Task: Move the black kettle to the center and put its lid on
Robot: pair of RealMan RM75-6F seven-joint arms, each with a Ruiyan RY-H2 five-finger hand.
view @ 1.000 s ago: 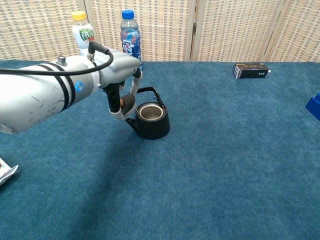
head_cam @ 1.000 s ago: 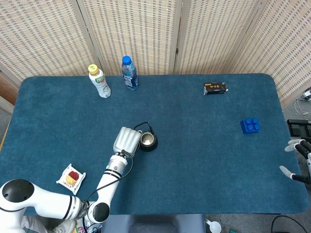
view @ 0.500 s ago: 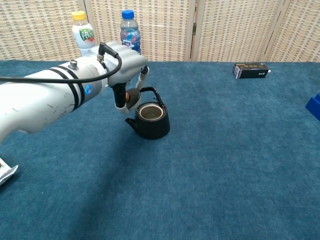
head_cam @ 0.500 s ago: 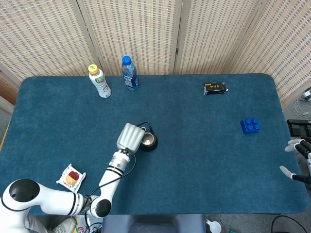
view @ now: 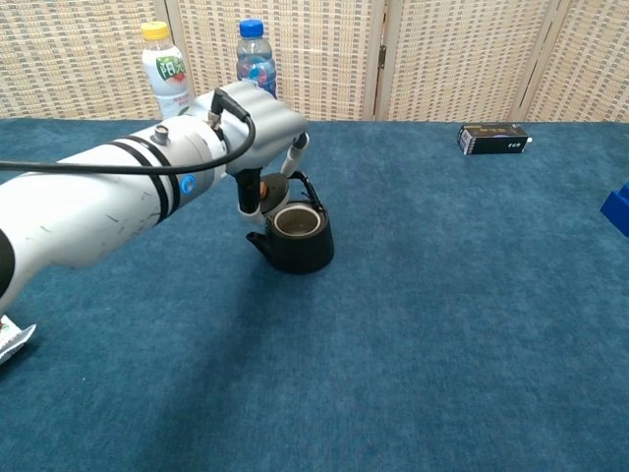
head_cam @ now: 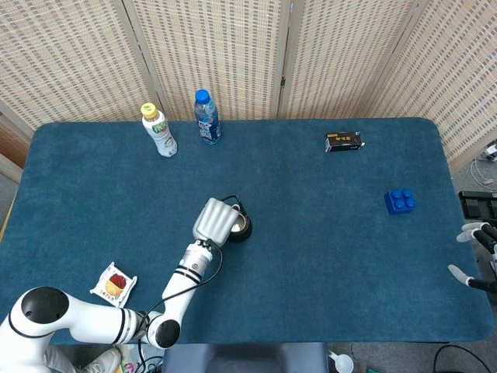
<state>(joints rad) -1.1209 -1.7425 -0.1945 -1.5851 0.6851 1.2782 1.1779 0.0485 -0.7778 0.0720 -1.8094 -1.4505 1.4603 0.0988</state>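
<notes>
- the snack packet (head_cam: 113,284) lies at the lower left of the head view, on the blue bench (head_cam: 326,256).
- the right hand (head_cam: 479,256) shows at the lower right edge of the head view, off the bench edge, fingers spread and released, grasping nothing.
- the left hand (view: 257,138) hangs over the black kettle (view: 295,238) left of frame centre, its fingers (view: 250,195) grasping the small round lid (view: 269,187) just above the kettle's open mouth.
- the kettle stands upright, spout toward the lower left, handle raised.
- the blue block (head_cam: 399,201) sits at right.
- the black box (head_cam: 343,141) lies upper right.
- two bottles stand upper left: yellow-capped bottle (head_cam: 158,130), blue-capped bottle (head_cam: 206,117).
</notes>
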